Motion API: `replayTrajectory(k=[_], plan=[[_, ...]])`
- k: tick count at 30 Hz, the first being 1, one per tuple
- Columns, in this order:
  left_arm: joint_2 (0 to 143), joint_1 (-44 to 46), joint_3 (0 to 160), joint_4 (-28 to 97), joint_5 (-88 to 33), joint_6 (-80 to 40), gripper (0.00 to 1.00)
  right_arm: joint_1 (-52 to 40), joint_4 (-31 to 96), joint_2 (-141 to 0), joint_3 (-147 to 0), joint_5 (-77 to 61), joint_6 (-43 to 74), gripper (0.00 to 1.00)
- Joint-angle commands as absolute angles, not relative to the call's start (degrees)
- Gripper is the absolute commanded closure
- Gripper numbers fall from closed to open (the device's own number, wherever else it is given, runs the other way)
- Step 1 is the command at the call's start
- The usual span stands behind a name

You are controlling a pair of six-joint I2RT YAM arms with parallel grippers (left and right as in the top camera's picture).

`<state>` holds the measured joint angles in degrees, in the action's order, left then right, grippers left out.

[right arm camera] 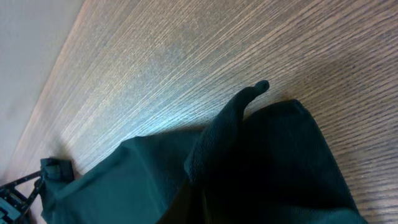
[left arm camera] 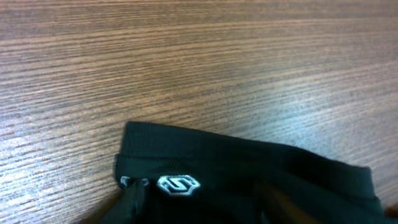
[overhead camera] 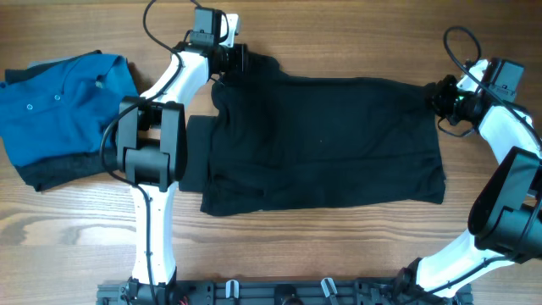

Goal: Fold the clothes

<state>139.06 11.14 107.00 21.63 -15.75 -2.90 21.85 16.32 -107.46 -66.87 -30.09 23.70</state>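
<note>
Black shirt (overhead camera: pixel 330 140) lies spread mid-table (overhead camera: pixel 339 34). Left gripper (overhead camera: pixel 235 59) sits at its far left corner, grip not discernible. Right gripper (overhead camera: pixel 439 95) pinches the far right corner, fabric ridged. Blue polo (overhead camera: pixel 59 102) lies well left.

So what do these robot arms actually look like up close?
The left arm and right arm are white tubes linked by chunky black cylindrical joints, mounted on a black rail. The left end effector and right end effector are black. A thin black cable loops above each wrist. No markings are legible.
</note>
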Motion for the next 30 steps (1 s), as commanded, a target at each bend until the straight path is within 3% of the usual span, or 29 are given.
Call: replayTrajectory(k=[1,7,14,19,23,30], plan=[[141.32,10.81,107.72,21.02,-16.75,-5.43,0.95,21.74,17.26,-106.59,-67.37,-31.40,19.27,0.96],[131.07,10.09,107.72,26.61,-19.20,-5.43,0.96,21.85,19.42,-102.59,-67.61,-29.04,13.43,0.96],[126.52,11.33,107.70,47.16,-19.51,-5.39,0.96,21.85,20.01,-101.01,-67.61,-18.20,13.41,0.95],[126.48,11.51,107.70,62.94,-19.53,-4.73,0.96,21.85,22.00,-101.01,-67.61,-15.92,2.79,0.95],[126.45,11.51,107.70,75.68,-18.98,-1.96,0.96,22.06,27.59,-101.01,-67.61,-3.22,6.68,0.95],[126.48,11.51,107.68,87.72,-16.64,-1.96,0.96,23.22,34.85,-101.01,-67.61,-2.33,6.02,0.91]])
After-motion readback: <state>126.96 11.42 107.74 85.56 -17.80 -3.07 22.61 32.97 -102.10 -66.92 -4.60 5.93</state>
